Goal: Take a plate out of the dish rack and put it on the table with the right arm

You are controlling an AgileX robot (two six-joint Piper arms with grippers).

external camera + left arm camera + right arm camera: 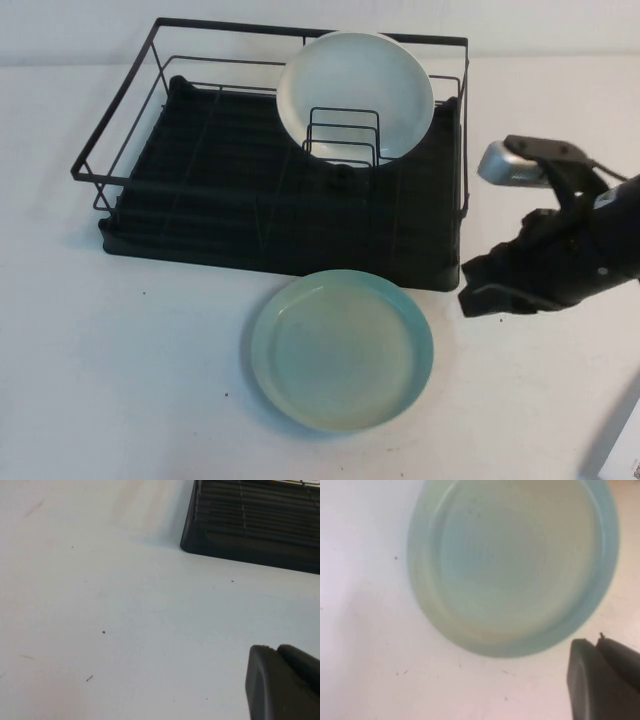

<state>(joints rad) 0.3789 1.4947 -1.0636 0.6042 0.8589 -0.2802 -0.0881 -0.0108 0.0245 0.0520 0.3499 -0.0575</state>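
Note:
The light teal plate (342, 350) lies flat on the white table (120, 380), just in front of the black dish rack (230, 210). My right gripper (478, 287) hovers to the right of the plate, near the rack's front right corner, shut and empty. In the right wrist view the plate (512, 565) fills the upper middle of the frame and the gripper (597, 642) sits just off its rim, not touching it. My left gripper (275, 650) shows only in the left wrist view, shut and empty over bare table, with a corner of the rack (260, 525) beyond it.
A cream-white plate (355, 95) stands on edge in the wire dividers at the rack's back right. The right arm's silver-grey part (510, 165) is beside the rack's right side. White table extends left of the teal plate.

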